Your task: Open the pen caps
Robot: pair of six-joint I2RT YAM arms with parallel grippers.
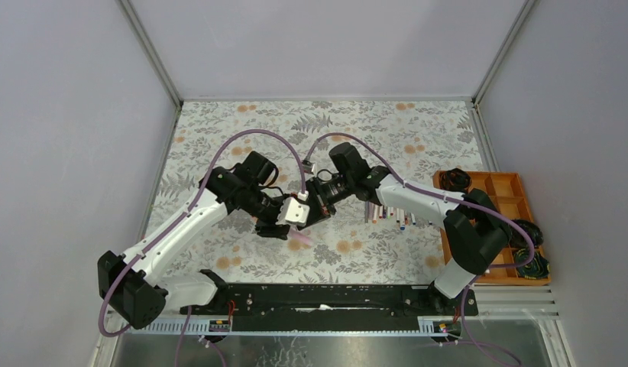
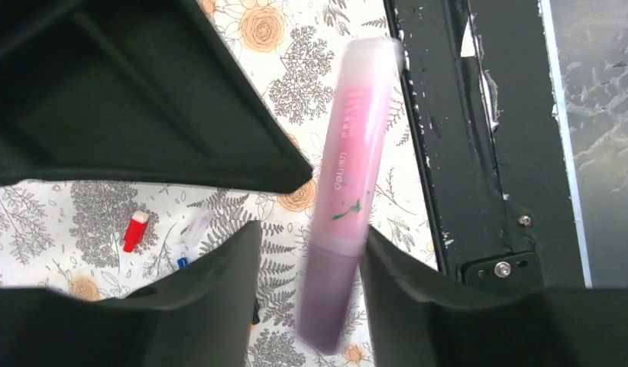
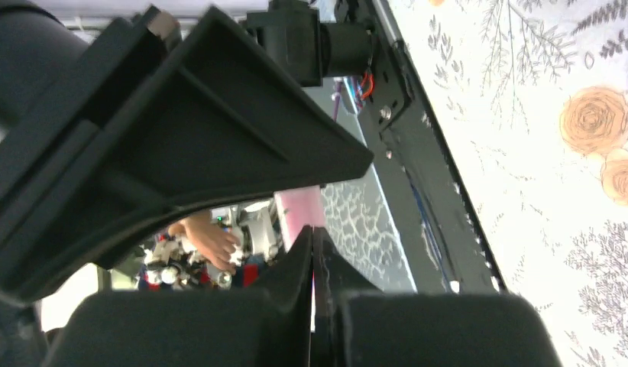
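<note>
**Item 1, left arm (image 1: 185,225).** I see it stretched from its base at the near left, forearm angled in toward mid-table. Left gripper (image 2: 311,229): fingers (image 2: 219,298) open around the pink pen (image 2: 349,168), one on each side of its lower section.

**Item 2, right arm (image 1: 418,200).** It reaches in from the right, elbow beside the orange tray (image 1: 498,187), its wrist meeting the left one head-on. Right gripper (image 3: 311,233): fingers (image 3: 284,290) pressed together with only a hairline between them. A pink end shows just past their tips; I cannot tell whether they touch it.

**Item 3, pink pen.** Tilted above the floral cloth (image 1: 372,130), blurred on my left wrist feed. The barrel is translucent pink, paler at the upper end and darker mauve below a seam, between the open fingers. I cannot tell which end is the cap.

**Item 4, other pens (image 1: 387,212).** A row lying on the cloth, partly under the right forearm.

**Item 5, stubby red cap (image 2: 134,232).** White at one end, loose on the cloth, well apart from the pink pen.
</note>
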